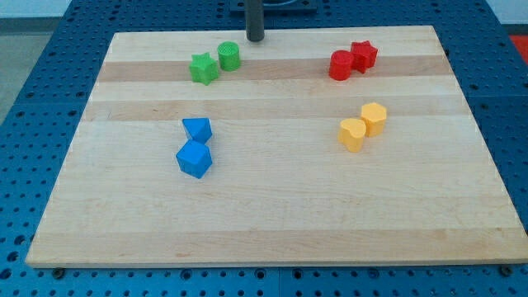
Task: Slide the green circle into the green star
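The green circle [229,56] stands near the view's top left of the wooden board, touching or nearly touching the green star [203,68] just to its lower left. My tip [255,38] is at the board's top edge, a short way up and right of the green circle, not touching it.
A red circle [340,64] and a red star [363,55] sit together at the top right. Two yellow blocks [353,134] [374,118] lie at the right middle. A blue cube [195,158] and a smaller blue block [198,129] lie left of centre.
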{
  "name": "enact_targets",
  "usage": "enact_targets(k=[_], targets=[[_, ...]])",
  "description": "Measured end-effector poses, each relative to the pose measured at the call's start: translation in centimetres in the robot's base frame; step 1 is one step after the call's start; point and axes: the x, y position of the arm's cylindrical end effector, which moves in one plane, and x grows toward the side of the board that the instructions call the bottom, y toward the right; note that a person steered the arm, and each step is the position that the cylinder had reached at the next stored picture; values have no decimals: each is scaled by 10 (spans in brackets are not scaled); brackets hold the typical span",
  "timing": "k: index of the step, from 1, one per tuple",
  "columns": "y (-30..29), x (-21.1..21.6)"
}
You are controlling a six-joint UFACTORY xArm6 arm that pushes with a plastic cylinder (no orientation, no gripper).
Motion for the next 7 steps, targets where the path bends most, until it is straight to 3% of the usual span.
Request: enact_targets(k=[2,5,7], targets=[[-14,9],[-53,57],[-54,59]])
